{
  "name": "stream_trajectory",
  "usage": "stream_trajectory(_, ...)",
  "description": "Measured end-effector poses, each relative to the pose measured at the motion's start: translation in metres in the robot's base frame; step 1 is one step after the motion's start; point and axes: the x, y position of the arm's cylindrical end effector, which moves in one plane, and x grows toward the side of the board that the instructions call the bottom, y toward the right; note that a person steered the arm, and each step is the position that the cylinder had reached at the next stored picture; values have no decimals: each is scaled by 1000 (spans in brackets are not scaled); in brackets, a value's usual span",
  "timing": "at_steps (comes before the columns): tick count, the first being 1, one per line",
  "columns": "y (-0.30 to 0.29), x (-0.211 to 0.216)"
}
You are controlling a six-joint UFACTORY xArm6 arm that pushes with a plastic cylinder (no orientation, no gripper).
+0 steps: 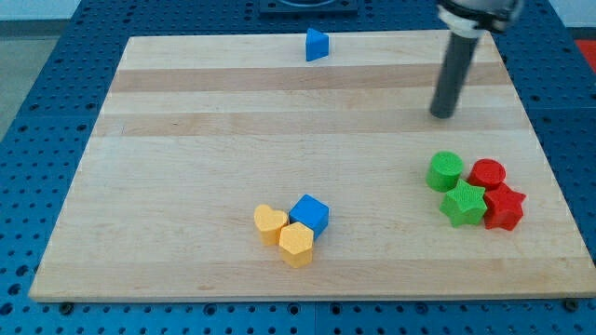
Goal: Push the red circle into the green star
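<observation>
The red circle lies at the view's right, touching the green star just below and left of it. A green circle sits to the left of the red circle, and a red star sits to the right of the green star. All of these form one tight cluster. My tip rests on the board above the cluster, roughly a block's width above the green circle, touching no block.
A blue triangle stands near the board's top edge. A blue cube, a yellow heart and a yellow hexagon are grouped at the bottom middle. The wooden board lies on a blue perforated table.
</observation>
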Motion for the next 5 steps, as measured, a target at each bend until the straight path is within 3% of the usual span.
stream_trajectory(2,56,68)
stream_trajectory(5,32,100)
